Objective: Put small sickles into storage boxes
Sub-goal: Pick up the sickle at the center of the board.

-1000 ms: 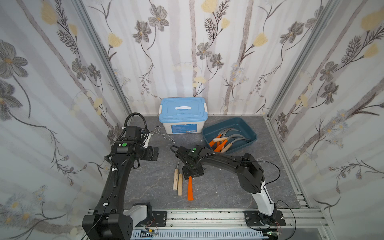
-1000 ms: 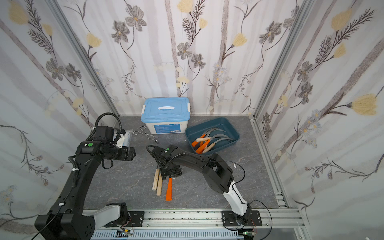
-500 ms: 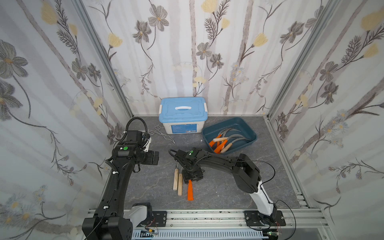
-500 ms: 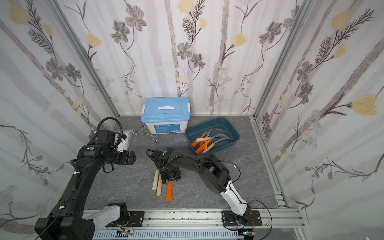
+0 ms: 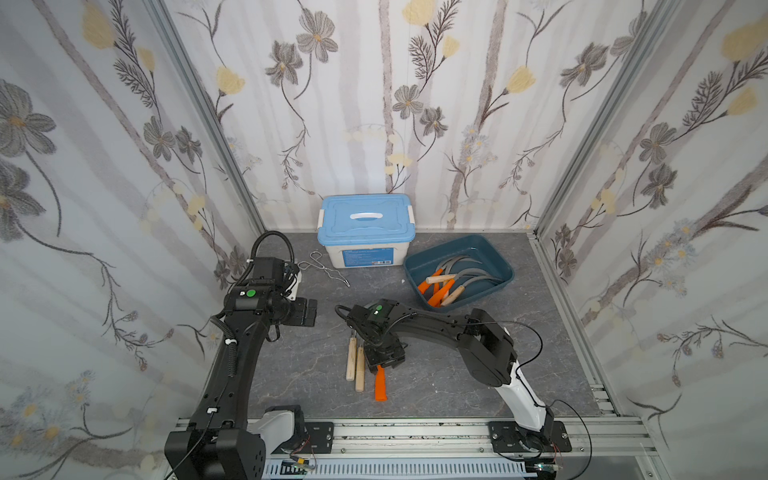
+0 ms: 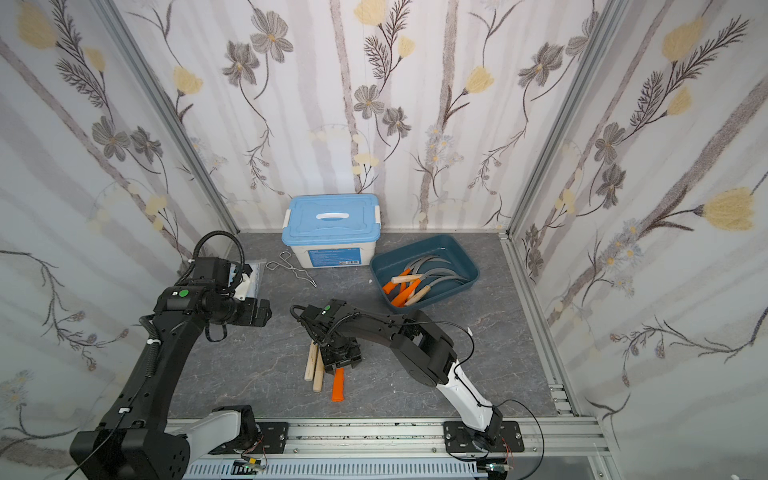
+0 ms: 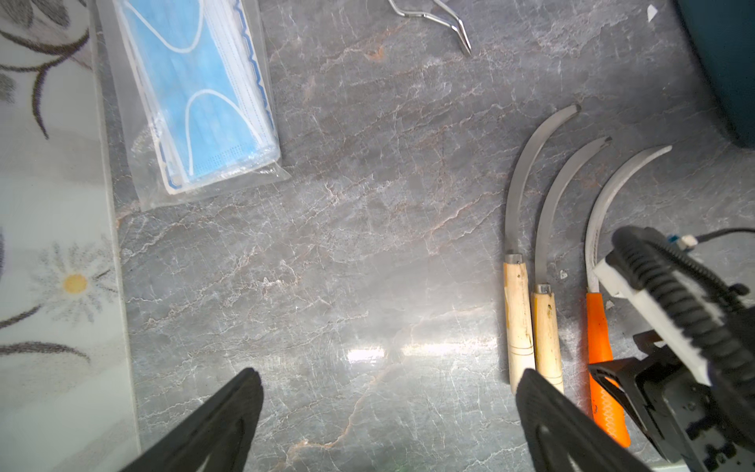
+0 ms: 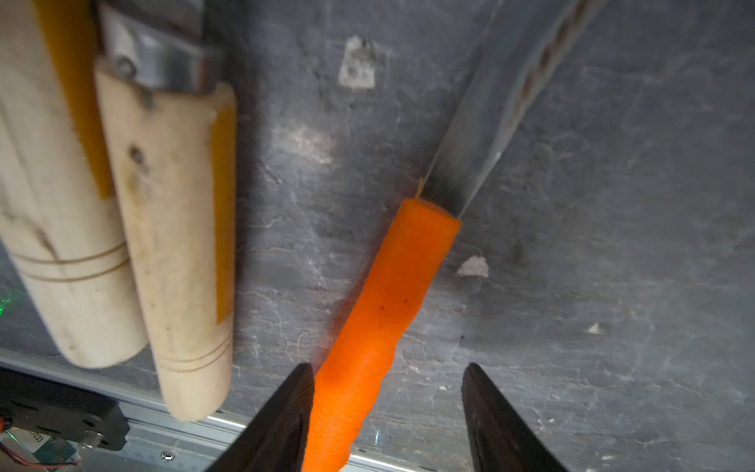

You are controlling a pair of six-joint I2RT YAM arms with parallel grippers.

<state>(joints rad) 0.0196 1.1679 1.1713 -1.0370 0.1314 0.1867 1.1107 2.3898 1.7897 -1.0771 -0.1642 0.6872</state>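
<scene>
At the far left the left gripper [image 5: 309, 318] hangs above the grey table [image 5: 291, 374] with its jaws spread wide and nothing between them; the left wrist view shows only bare tabletop in the gap. Close by the left wall lies a clear mask pack [image 7: 196, 94] of blue face masks. Next along are the wire tongs [image 5: 328, 272], lying flat just beside the white box [image 5: 365, 232] with the light blue lid, which stands at the back wall. Nearer the front, about mid-table, two wooden-handled sickles [image 5: 352, 361] lie side by side, handles touching, blades pointing toward the back. Just to their right lies the orange-handled sickle [image 5: 380, 388], roughly parallel to them and apart from them. The right gripper [image 8: 387, 367] is down over that orange handle, jaws parted and straddling it. One finger [image 8: 286, 417] sits right at the handle's side, perhaps touching it, though the blur makes that hard to settle. The other stands clear with bare table between, so nothing is clamped. Furthest right, near the back corner, the teal tray [image 5: 455, 249] sits on the table, turned at an angle. It holds several sickles [image 5: 442, 291] in a loose pile, orange and wooden handles toward the front, grey blades curving toward the far rim
</scene>
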